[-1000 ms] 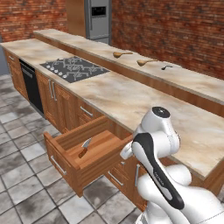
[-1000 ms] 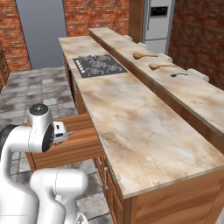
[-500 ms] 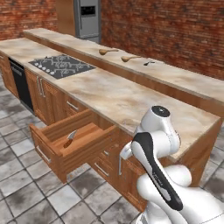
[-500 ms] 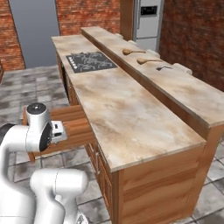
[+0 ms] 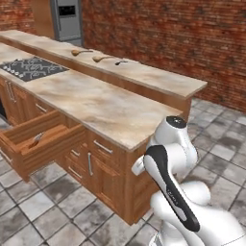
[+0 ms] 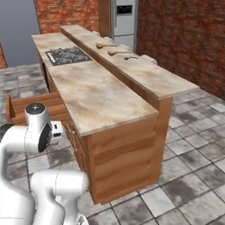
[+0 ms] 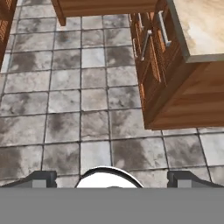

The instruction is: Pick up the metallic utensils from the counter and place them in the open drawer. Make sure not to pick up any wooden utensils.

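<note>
Fingers [image 7: 112, 180] of ours stand wide apart and empty above the grey tiled floor [image 7: 65, 109]. Beyond them the drawer [image 5: 38, 144] hangs open with the knife [image 5: 34, 141] inside, and farthest off, on the raised ledge of the kitchen counter [image 5: 96, 103], we see two wooden spoons [image 5: 79, 52] and the small silver spoon [image 5: 120, 62].

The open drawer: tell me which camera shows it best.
Left base view: the drawer shows its open inside with a utensil lying in it. The right base view catches it partly behind the arm; the hand view shows its bottom edge.
</note>
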